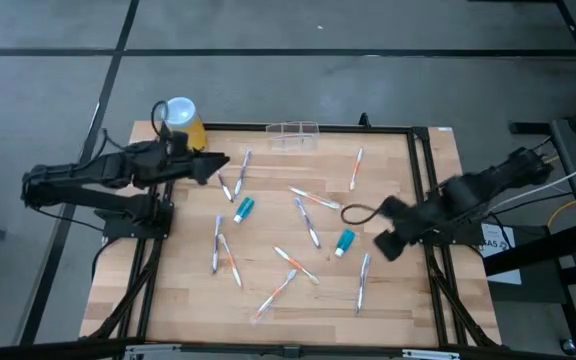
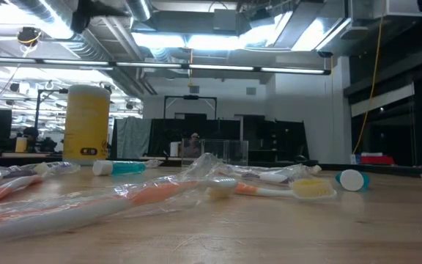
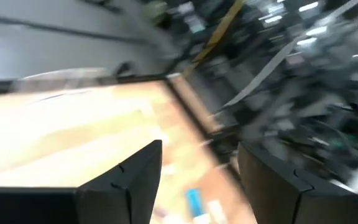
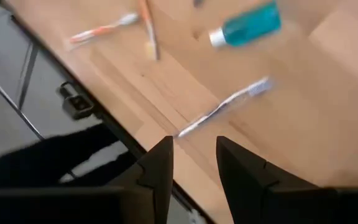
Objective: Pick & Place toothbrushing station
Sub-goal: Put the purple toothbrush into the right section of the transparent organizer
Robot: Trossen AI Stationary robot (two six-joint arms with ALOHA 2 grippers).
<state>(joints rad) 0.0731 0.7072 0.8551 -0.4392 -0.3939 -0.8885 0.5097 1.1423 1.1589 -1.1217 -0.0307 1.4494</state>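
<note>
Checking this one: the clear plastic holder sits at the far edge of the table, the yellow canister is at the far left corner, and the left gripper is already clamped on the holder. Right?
Not quite. The left gripper is open and holds nothing; the high view shows it apart from the clear plastic holder. The rest stands: the holder sits at the table's far edge and the yellow canister at the far left corner.

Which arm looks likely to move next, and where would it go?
Probably the right end effector: it hangs open and empty over the table's right side, near a teal tube. The clear holder stands untouched at the far edge, but going down to the tube or the toothbrush close by seems sensible. The left end effector is farther off.
</note>
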